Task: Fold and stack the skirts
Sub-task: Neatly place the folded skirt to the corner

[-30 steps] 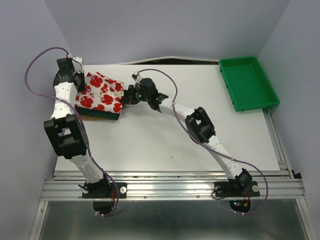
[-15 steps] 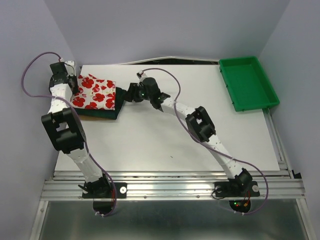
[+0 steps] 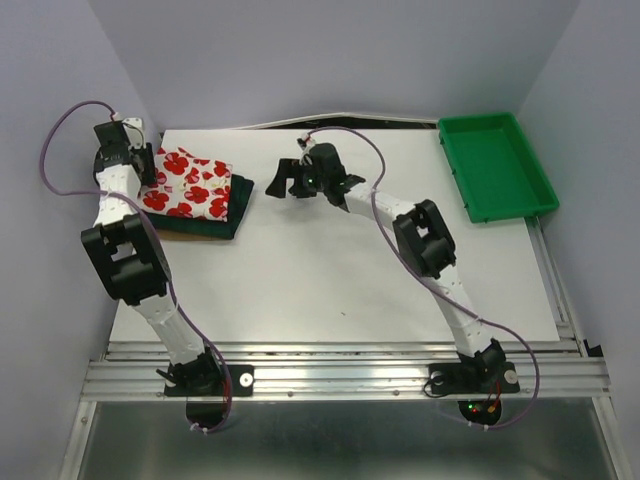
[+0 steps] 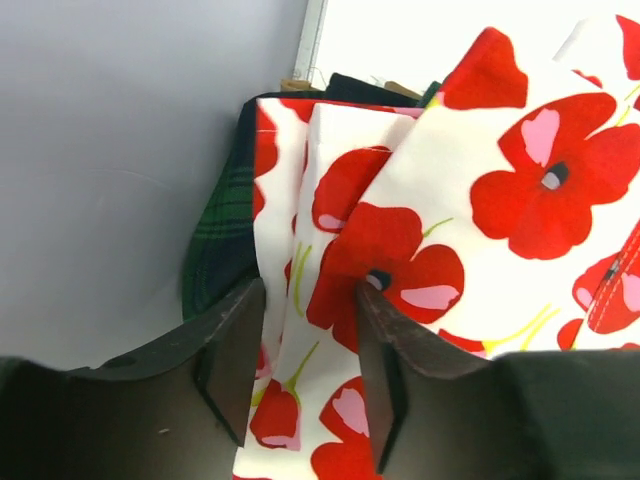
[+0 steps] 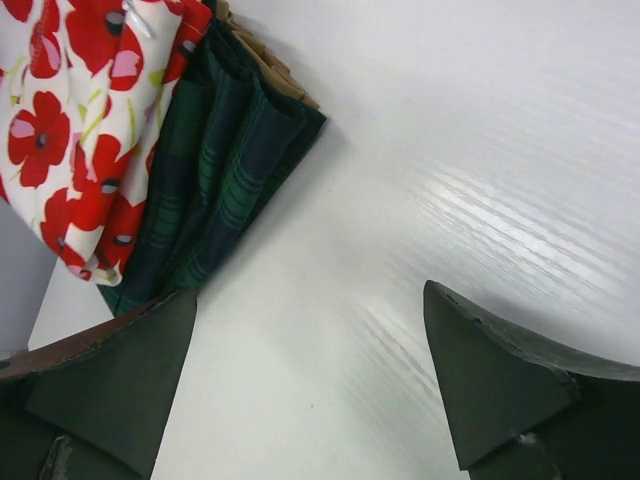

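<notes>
The white skirt with red poppies (image 3: 190, 183) lies folded on top of the green and navy plaid skirt (image 3: 232, 210) at the table's far left. The left gripper (image 3: 143, 168) is at the stack's left edge. In the left wrist view its jaws (image 4: 305, 340) stand partly apart over the layered floral skirt (image 4: 480, 170), with the plaid skirt (image 4: 215, 250) showing beneath. The right gripper (image 3: 280, 182) is wide open just right of the stack. In the right wrist view the gripper (image 5: 310, 300) frames only bare table, and the plaid skirt (image 5: 220, 170) and floral skirt (image 5: 80, 130) lie off to the left.
A green plastic tray (image 3: 495, 160) stands at the table's far right corner. Grey walls close in the left, back and right sides. The left arm runs along the left wall, and the right arm stretches diagonally across the white table (image 3: 340, 270).
The floral skirt has settled flat on the plaid one. The right gripper has opened and pulled back to the right, off the stack. The left gripper's jaws have parted.
</notes>
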Available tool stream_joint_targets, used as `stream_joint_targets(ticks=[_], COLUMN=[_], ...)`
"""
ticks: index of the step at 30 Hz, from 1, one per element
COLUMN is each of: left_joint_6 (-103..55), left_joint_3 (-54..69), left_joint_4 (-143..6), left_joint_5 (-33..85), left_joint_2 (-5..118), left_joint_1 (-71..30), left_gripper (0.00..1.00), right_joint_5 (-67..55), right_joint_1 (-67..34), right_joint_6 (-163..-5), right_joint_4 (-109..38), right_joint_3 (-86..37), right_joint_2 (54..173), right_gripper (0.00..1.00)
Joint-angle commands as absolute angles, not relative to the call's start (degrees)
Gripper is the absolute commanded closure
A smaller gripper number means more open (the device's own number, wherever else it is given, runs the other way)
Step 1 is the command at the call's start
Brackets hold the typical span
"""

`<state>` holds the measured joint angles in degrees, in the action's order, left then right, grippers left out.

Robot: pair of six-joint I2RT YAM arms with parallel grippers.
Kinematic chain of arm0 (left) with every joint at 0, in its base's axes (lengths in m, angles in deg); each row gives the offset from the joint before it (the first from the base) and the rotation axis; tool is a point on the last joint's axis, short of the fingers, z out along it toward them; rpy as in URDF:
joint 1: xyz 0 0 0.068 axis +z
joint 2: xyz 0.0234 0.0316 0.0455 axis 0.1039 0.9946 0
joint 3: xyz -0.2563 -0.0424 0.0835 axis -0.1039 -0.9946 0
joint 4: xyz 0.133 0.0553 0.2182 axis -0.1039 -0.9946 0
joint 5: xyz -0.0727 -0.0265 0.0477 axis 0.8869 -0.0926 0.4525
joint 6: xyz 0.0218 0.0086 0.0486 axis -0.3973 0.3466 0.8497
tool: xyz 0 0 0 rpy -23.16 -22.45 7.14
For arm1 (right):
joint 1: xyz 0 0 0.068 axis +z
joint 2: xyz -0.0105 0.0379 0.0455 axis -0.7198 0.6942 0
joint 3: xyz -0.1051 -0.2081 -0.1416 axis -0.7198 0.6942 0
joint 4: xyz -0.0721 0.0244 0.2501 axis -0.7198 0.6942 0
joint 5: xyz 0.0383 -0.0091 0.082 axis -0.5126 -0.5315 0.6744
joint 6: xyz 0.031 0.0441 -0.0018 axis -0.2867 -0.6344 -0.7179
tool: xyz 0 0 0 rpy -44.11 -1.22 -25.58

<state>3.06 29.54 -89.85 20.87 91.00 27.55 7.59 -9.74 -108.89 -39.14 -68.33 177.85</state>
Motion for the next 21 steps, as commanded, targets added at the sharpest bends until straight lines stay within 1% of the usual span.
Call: stream_joint_targets(ticks=[1,2,3,4,5,6,7,8,9,12,16,19,21], left_joint_6=[2.7,2.9,3.2,3.7,4.3,5.5,6.1,6.5,6.9,9.1,13.6,14.2,13.8], left_joint_3=[35.0,35.8,36.5,37.1,37.4,37.3,37.3,37.2,37.1,37.4,37.2,33.8,31.0], left_joint_4=[-90.0,-90.5,-91.0,-91.3,-91.5,-91.5,-91.5,-91.7,-91.6,-92.2,-94.9,-92.9,-91.8], left_joint_5=[18.8,18.3,18.3,18.3,18.3,18.3,18.3,18.8,19.0,22.1,20.8,16.1,15.7], left_joint_2=[86.9,86.3,85.9,84.5,83.4,81.3,80.3,79.1,78.2,74.0,72.2,70.2,69.2], left_joint_1=[28.5,28.5,28.5,28.5,28.5,28.5,28.4,28.4,28.3,27.1,21.8,11.9,7.6], left_gripper=[0.45,0.42,0.41,0.34,0.33,0.28,0.16,0.15,0.02,0.01,0.01,0.01,0.01], right_joint_5=[8.7,8.9,9.2,9.7,10.7,11.3,11.9,12.1,12.3,11.5,11.3,9.8,8.4], right_joint_1=[-12.7,-12.7,-13.8,-14.4,-15.6,-16.2,-16.9,-18.2,-18.8,-21.9,-27.5,-31.6,-33.5], right_joint_6=[-103.2,-102.8,-102.4,-101.9,-100.8,-99.9,-99.1,-97.1,-95.9,-92.6,-90.3,-88.2,-86.8], right_joint_4=[-36.7,-36.3,-36.2,-36.2,-34.2,-33.3,-32.4,-30.6,-30.0,-27.1,-24.1,-22.0,-21.6], right_joint_3=[-62.1,-60.4,-58.6,-56.8,-53.2,-51.8,-50.4,-47.5,-45.9,-39.5,-32.1,-26.7,-24.0], right_joint_2=[167.3,165.9,162.7,161.2,159.6,156.9,155.6,154.1,152.5,144.4,138.2,132.0,127.6], right_gripper=[0.0,0.0,0.0,0.0,0.0,0.0,0.0,0.0,0.0,0.0,0.0,0.0,0.0])
